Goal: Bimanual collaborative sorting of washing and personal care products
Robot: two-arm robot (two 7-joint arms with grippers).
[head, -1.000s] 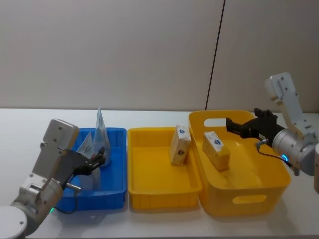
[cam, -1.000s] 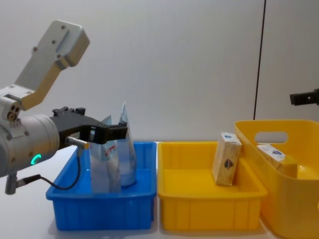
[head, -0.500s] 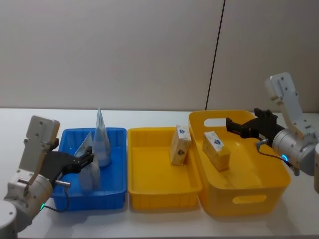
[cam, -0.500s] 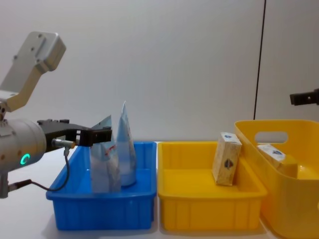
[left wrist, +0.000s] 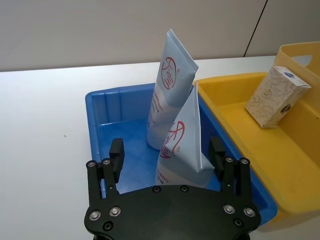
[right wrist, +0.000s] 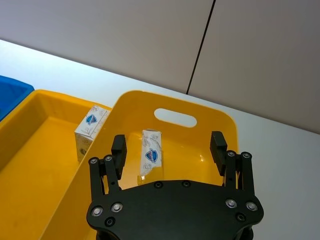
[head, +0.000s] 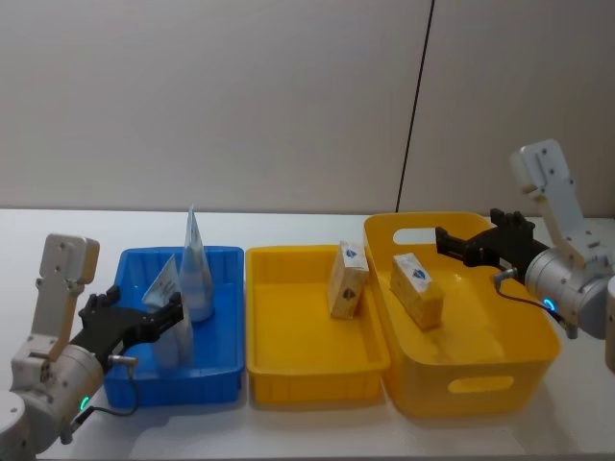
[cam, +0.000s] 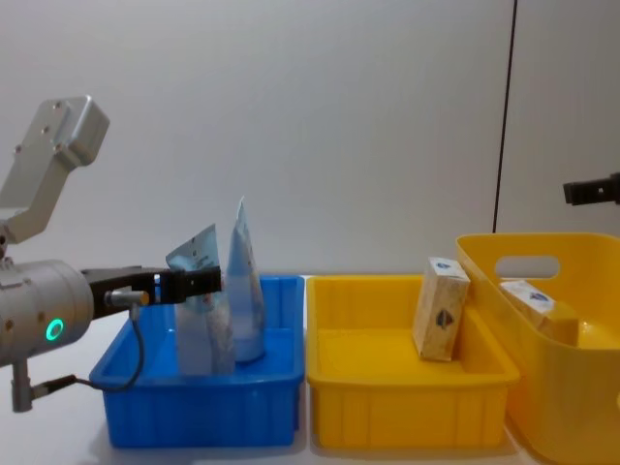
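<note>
table (head: 317, 437): white, bare at near edge
left: blue tray (head: 173, 389)
middle: yellow tray (head: 288, 336), just beside
right: tall yellow basket (head: 480, 379)

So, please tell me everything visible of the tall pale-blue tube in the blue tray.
The tube is pale blue, soft plastic by its look, with a red round logo and red print. It stands roughly upright on its wide end, tapering to a flat sealed tip, in the blue tray, just behind the pouch.
</note>
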